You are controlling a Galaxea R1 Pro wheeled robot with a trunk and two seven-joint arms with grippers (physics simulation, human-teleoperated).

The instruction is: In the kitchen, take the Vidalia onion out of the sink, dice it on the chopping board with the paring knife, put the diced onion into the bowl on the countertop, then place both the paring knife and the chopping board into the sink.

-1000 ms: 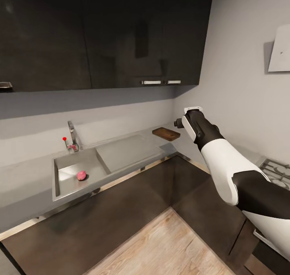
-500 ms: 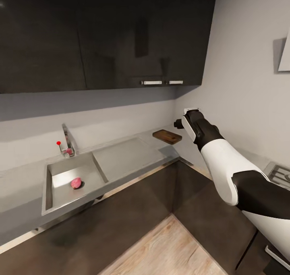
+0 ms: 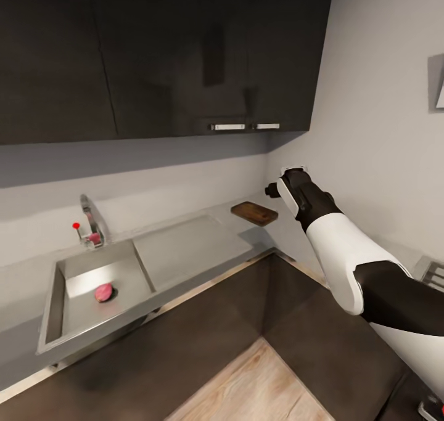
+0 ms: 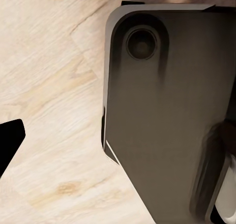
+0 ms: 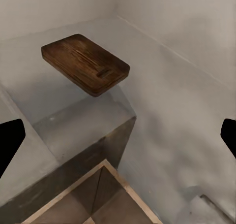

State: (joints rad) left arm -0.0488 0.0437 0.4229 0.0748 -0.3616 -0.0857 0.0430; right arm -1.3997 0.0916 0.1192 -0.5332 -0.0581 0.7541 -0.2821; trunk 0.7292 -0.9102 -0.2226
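Observation:
The Vidalia onion point(image 3: 103, 292), small and pinkish, lies in the steel sink point(image 3: 52, 304) at the left of the head view. The dark brown chopping board point(image 3: 254, 212) point(image 5: 86, 64) rests on the grey countertop point(image 3: 18, 282) near the wall corner. My right arm point(image 3: 320, 224) is raised to the right of the board. My right gripper point(image 5: 118, 140) hangs open short of the board and above the counter's corner, holding nothing. My left gripper point(image 4: 118, 140) points down at the wooden floor and my dark base, open and empty. The paring knife and the bowl are out of view.
A faucet point(image 3: 91, 225) with a red-tipped lever stands behind the sink, and a steel drainboard point(image 3: 185, 242) lies beside it. Dark upper cabinets point(image 3: 154, 57) hang overhead. The counter turns along the right wall toward a hob point(image 3: 435, 272). Wooden floor point(image 3: 259, 384) lies below.
The whole head view has shifted: sink and onion now sit further left and lower in the picture, so the camera moved. My right arm keeps its pose.

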